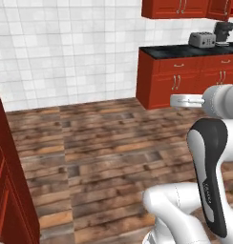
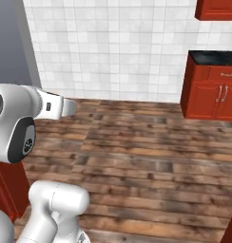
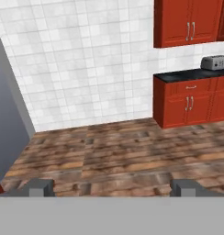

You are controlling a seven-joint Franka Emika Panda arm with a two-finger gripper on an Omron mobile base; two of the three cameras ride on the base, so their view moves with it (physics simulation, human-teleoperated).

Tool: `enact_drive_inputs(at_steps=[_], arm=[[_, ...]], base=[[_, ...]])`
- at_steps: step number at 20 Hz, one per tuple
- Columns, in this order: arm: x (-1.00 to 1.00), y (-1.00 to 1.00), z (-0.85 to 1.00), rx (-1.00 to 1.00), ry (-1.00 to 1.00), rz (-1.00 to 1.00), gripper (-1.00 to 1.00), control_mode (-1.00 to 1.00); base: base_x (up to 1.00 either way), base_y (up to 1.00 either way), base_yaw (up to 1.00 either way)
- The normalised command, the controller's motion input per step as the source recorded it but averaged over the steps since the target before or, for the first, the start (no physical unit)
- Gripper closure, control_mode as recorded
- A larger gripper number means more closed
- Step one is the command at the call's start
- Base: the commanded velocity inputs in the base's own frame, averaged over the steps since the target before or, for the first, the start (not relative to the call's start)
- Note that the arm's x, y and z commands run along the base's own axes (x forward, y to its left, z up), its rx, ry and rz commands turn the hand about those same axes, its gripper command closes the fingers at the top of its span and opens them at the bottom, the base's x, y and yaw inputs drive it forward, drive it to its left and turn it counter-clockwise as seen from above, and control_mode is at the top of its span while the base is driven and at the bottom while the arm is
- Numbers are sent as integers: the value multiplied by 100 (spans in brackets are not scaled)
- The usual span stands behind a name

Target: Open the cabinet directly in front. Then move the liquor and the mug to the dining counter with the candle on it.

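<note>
The hand (image 3: 112, 188) is spread wide and carries nothing, its two fingertips (image 3: 39, 187) pointing out over bare wooden floor (image 3: 109, 151). Of the task's things I can see the red upper cabinet (image 3: 189, 22) — doors shut, hanging directly above the toaster (image 3: 215, 62) on the black worktop (image 3: 187, 75). No bottle, mug or candle is visible from here, so I can't say where they stand. The risk, I'd judge, is misalignment — if the base pulls up off-centre from that toaster, the arm may reach for a base-cabinet handle below it instead.
</note>
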Motion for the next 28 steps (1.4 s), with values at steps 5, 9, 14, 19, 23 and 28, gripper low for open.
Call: enact_drive_inputs(at_steps=[5, 9, 14, 19, 23, 28], arm=[[0, 0, 0, 0, 0, 0, -100, 100], [0, 0, 0, 0, 0, 0, -100, 100], [0, 0, 0, 0, 0, 0, -100, 100], [0, 0, 0, 0, 0, 0, -100, 100], [0, 0, 0, 0, 0, 0, -100, 100], [0, 0, 0, 0, 0, 0, -100, 100]], base=[[100, 8, 1], [100, 0, 0], [100, -2, 0], [100, -25, 0], [100, -74, 0], [82, -100, 0]])
